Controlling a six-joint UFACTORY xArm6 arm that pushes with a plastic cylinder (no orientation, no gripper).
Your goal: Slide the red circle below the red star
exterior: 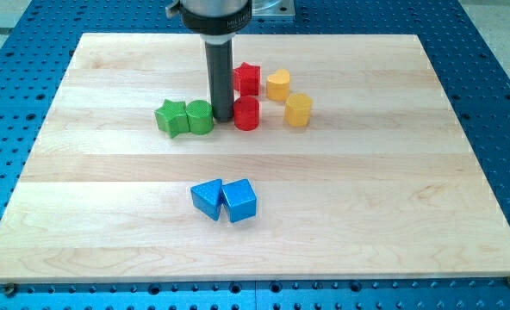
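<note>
The red circle (247, 113) sits just below the red star (247, 79), near the top middle of the wooden board (108, 207). My tip (222, 117) stands between the green circle (200, 117) and the red circle, close against the red circle's left side. The rod hides part of the red star's left edge.
A green star (171, 116) touches the green circle on its left. A yellow heart-like block (278, 84) and a yellow hexagon-like block (298, 110) lie right of the red blocks. Two blue blocks (208, 199) (239, 201) sit together lower down the middle.
</note>
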